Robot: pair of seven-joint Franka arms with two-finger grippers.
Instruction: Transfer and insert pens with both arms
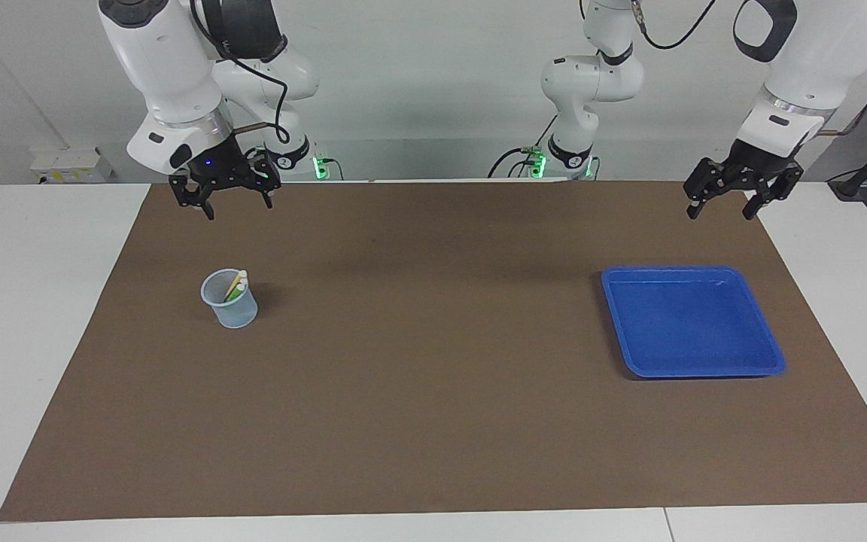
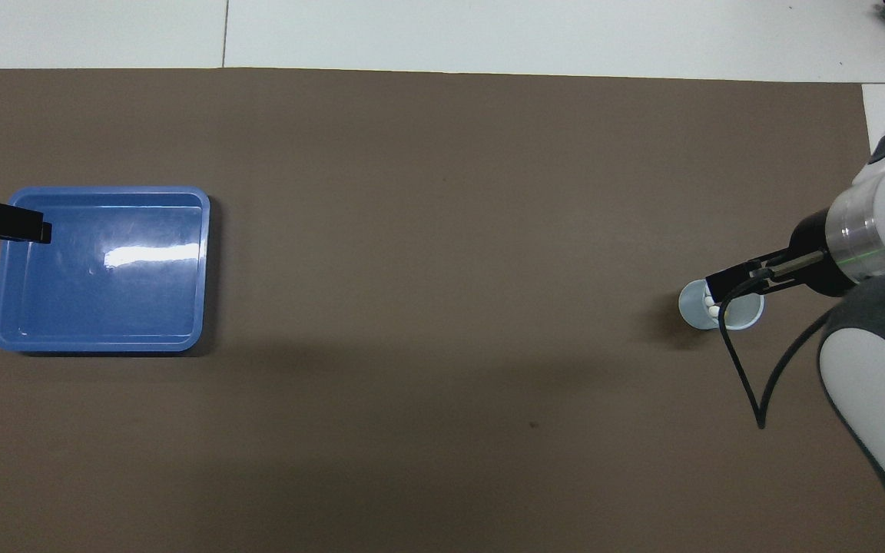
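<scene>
The pens [image 1: 236, 284] stand together in a small pale translucent cup [image 1: 231, 310] toward the right arm's end of the table. A yellow and a green one show, whitish ends up. From overhead only their whitish ends [image 2: 711, 308] peep out of the cup [image 2: 691, 306]. My right gripper [image 1: 240, 210] hangs open in the air over the cup, well above it, and partly covers it in the overhead view [image 2: 721, 283]. My left gripper [image 1: 719, 216] hangs open, holding nothing, over the blue tray's outer edge [image 2: 25, 230].
A shallow blue tray [image 1: 693, 371] [image 2: 104, 346] lies toward the left arm's end of the table. A brown mat [image 1: 433, 421] covers most of the white table. The right arm's black cable [image 2: 742, 376] loops down beside the cup.
</scene>
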